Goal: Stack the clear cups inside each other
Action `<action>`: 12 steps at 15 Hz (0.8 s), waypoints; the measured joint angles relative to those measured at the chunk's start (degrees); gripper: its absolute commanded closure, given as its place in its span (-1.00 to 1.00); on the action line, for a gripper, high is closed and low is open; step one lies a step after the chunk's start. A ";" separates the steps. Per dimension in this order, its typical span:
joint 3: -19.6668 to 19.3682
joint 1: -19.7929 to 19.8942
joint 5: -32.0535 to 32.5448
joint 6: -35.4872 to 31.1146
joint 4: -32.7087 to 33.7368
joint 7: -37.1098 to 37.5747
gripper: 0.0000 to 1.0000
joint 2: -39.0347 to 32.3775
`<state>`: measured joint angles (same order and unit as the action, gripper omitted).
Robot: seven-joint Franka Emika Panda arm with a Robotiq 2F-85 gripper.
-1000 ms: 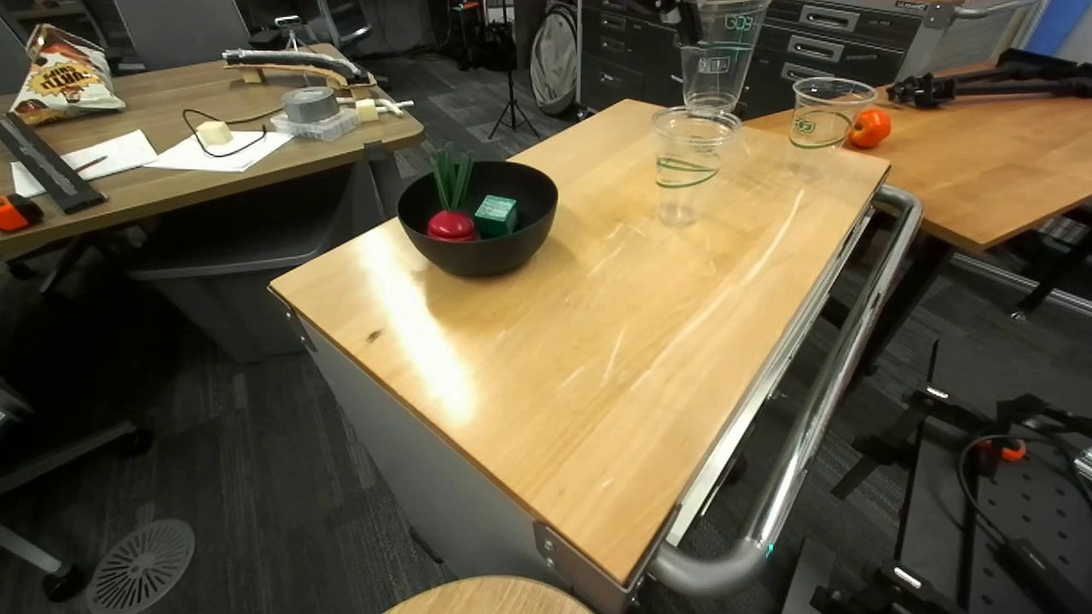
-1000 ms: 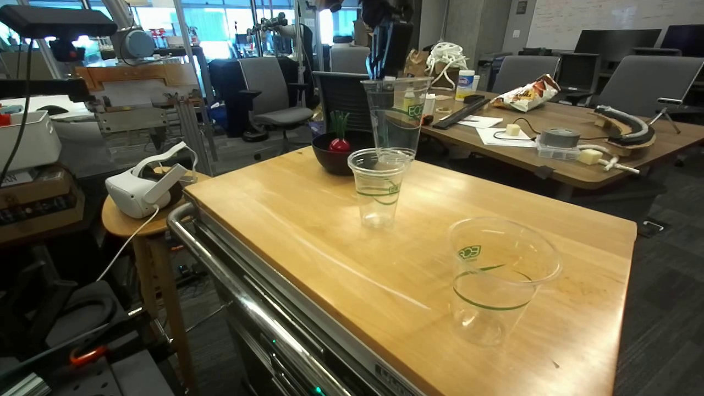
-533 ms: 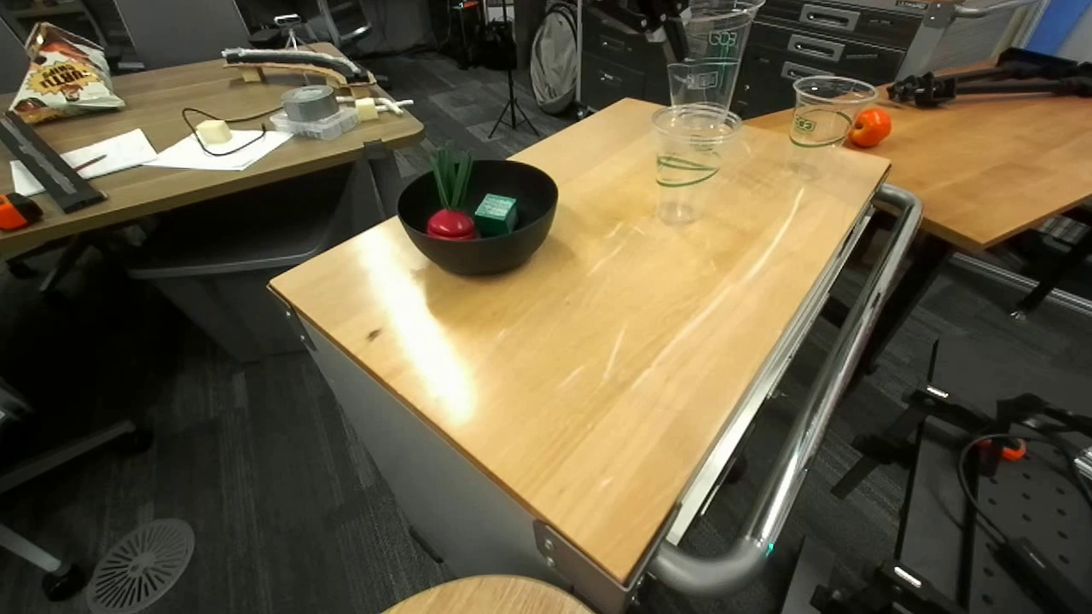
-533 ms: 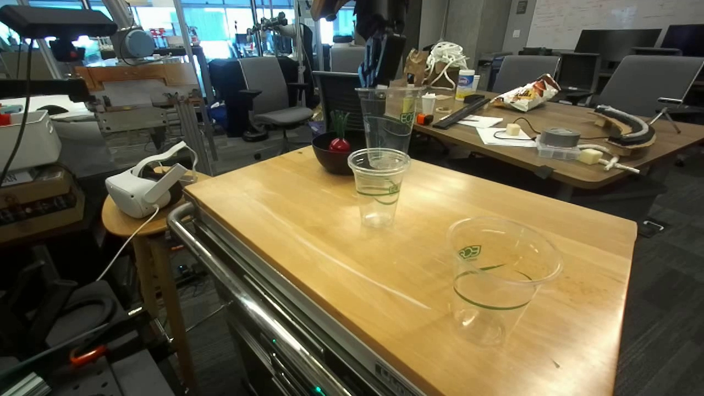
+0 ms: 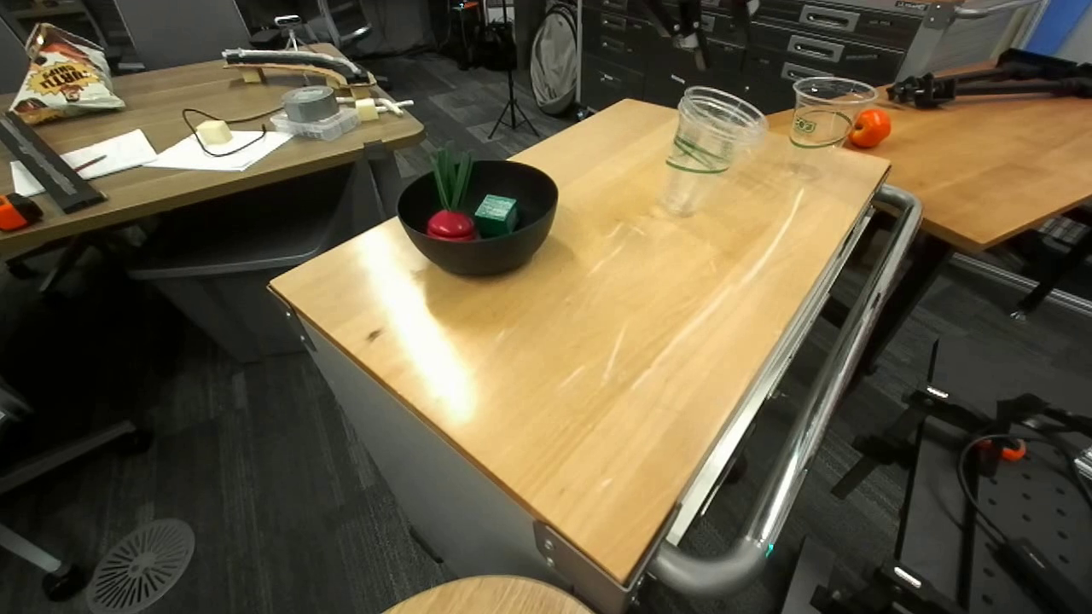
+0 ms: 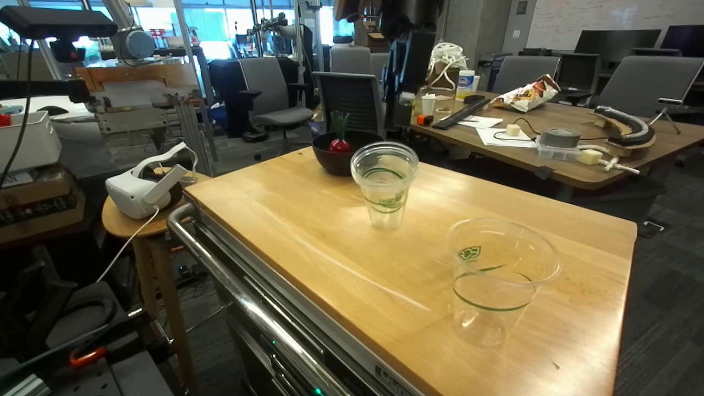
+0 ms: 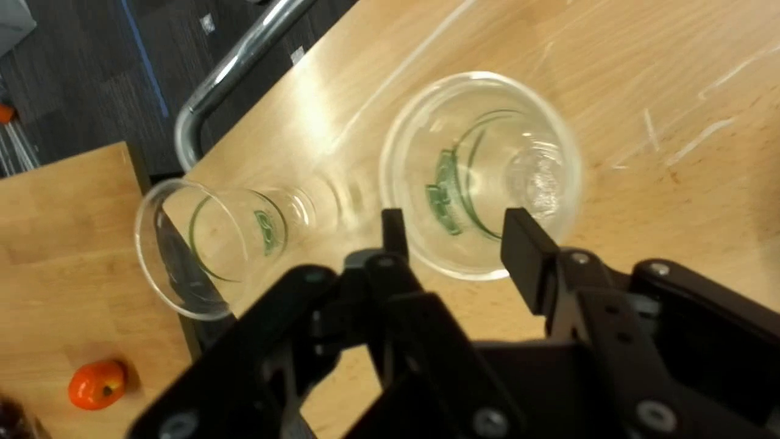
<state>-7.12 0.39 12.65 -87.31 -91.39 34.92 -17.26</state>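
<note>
- Two clear cups (image 6: 385,190): one nested inside the other, leaning, on the counter (image 5: 597,341).
- Third clear cup (image 6: 498,280): upright, apart.
- One claw (image 7: 454,235): jaws partly spread, gripping nothing, above the nested two; a second ago it held the upper.
- One black bowl (image 5: 486,257): one red radish (image 5: 450,227), one green block (image 5: 496,215).

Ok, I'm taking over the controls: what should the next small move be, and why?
I'd probably lift the gripper straight up before heading to the lone cup: its jaws stand open above the nested cups, which look tilted in an exterior view, so a sideways nudge might topple them.
</note>
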 measured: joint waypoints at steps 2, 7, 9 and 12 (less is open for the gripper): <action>-2.23 3.06 -2.02 -2.64 -5.82 0.69 -0.85 3.43; -8.26 11.23 -5.50 -8.92 -18.05 1.07 -1.00 7.36; -8.99 12.81 -5.82 -9.94 -19.60 1.03 -0.99 7.40; -8.67 12.10 -6.19 -9.97 -19.76 1.45 -1.00 7.66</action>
<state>-15.78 12.49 6.46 -97.28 -111.15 36.37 -9.60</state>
